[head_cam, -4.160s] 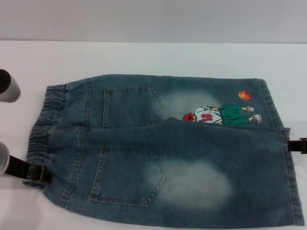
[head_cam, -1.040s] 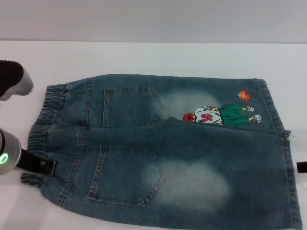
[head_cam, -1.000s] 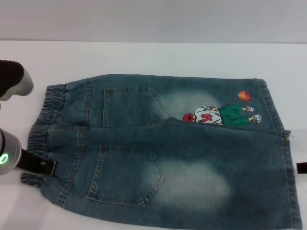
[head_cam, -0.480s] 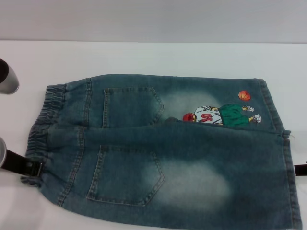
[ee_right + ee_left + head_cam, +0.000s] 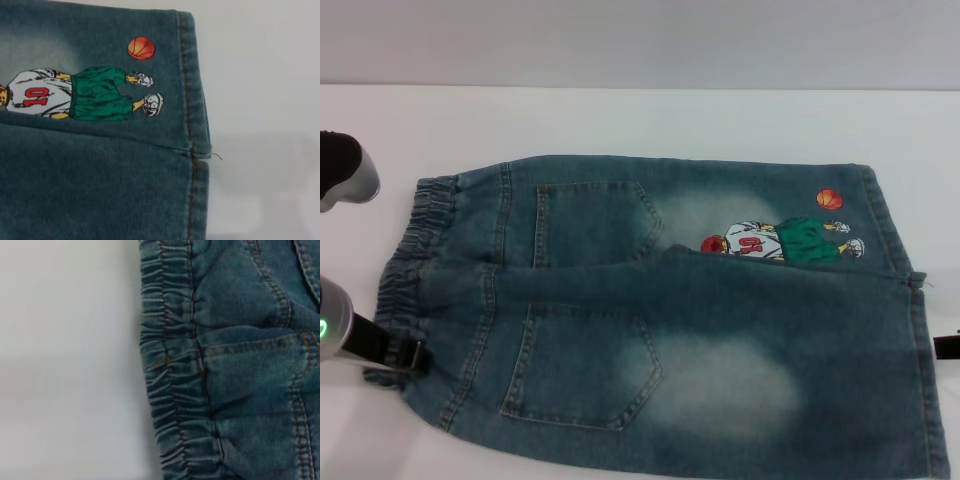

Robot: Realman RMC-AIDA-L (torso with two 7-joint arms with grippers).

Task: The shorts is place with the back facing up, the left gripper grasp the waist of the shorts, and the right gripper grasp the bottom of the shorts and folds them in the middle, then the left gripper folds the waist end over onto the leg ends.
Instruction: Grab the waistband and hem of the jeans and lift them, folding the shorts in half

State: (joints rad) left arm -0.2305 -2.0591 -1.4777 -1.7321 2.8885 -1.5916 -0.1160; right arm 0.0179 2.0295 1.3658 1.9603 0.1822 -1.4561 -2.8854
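At the far left of the head view we see the left gripper [image 5: 392, 352], its black claw touching the near corner of the waist [image 5: 412, 262]; whether its fingers are closed on the denim we cannot tell. The gathered band lies flat on the white table [image 5: 640, 120], its ruffles clear in the left wrist view [image 5: 172, 390]. From there the shorts [image 5: 660, 320] spread rightward, back up, two patch pockets showing, then the cartoon embroidery [image 5: 782, 240] and orange ball [image 5: 830, 200] on the far leg. The bottom of the shorts [image 5: 920, 370] ends in straight hems. Just beside the near hem, at the frame's right edge, only a black sliver of the right gripper [image 5: 947, 347] shows; we cannot tell its opening.
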